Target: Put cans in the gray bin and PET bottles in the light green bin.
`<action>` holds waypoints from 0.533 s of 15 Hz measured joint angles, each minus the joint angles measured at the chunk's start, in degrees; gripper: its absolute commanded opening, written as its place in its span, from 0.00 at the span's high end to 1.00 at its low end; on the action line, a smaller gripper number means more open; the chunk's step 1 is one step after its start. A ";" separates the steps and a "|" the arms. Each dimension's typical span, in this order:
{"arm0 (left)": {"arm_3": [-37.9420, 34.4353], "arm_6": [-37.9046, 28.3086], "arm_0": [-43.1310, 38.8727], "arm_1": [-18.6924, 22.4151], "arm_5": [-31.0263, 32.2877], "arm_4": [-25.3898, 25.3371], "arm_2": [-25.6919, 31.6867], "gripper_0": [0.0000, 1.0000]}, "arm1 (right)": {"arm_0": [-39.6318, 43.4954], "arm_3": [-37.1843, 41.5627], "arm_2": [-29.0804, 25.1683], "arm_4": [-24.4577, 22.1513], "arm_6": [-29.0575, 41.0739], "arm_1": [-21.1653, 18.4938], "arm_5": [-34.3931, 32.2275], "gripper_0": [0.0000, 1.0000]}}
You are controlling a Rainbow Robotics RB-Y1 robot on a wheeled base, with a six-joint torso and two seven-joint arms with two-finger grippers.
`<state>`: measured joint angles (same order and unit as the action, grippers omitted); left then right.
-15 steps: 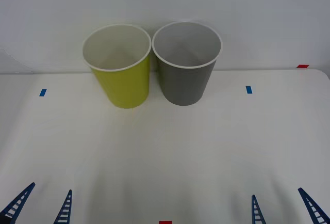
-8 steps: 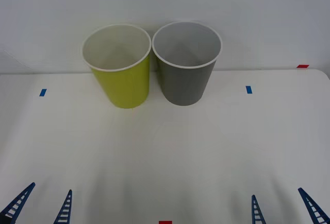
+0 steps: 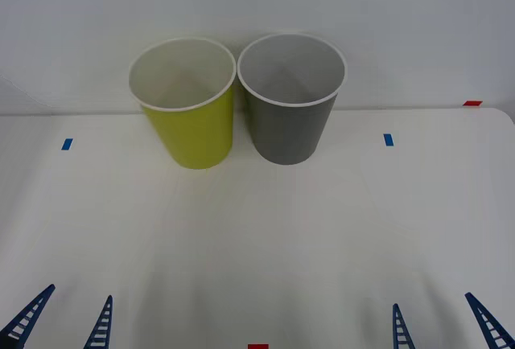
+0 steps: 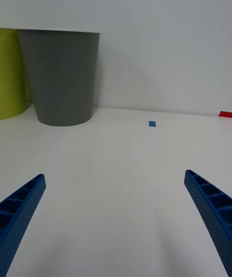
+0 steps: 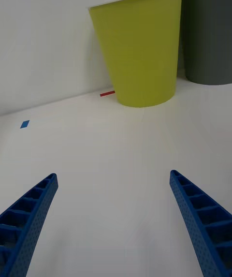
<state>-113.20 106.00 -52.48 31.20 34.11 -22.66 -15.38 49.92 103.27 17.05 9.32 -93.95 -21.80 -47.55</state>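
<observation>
So we're sitting parked here: left end effector [image 3: 63, 321] at the lower left of the frame, right end effector [image 3: 442, 323] at the lower right, both released wide and gripping nothing. The light green bin [image 3: 187, 108] and gray bin [image 3: 290, 101] are standing upright side by side, rims nearly touching, at the upper middle, backed against the wall, probably so both arms can reach them. No can or bottle is lying on the white bench [image 3: 257, 236], so we're guessing we're waiting.

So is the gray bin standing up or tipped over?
Standing up. The tall round dark-gray plastic bin sits on its base on the white table, white rim on top.
</observation>
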 measured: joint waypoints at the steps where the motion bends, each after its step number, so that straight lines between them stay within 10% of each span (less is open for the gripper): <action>1: 0.00 0.00 0.00 0.00 0.00 0.00 0.00 0.21 | 0.00 0.00 0.00 0.00 0.00 0.00 0.00 0.00; 8: 0.00 0.00 0.00 0.00 0.00 -0.01 0.00 0.21 | 0.00 0.00 0.00 0.00 0.00 0.00 0.00 0.00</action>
<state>-113.20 106.00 -52.47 31.20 34.11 -22.67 -15.38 49.92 103.27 17.05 9.32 -93.95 -21.80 -47.55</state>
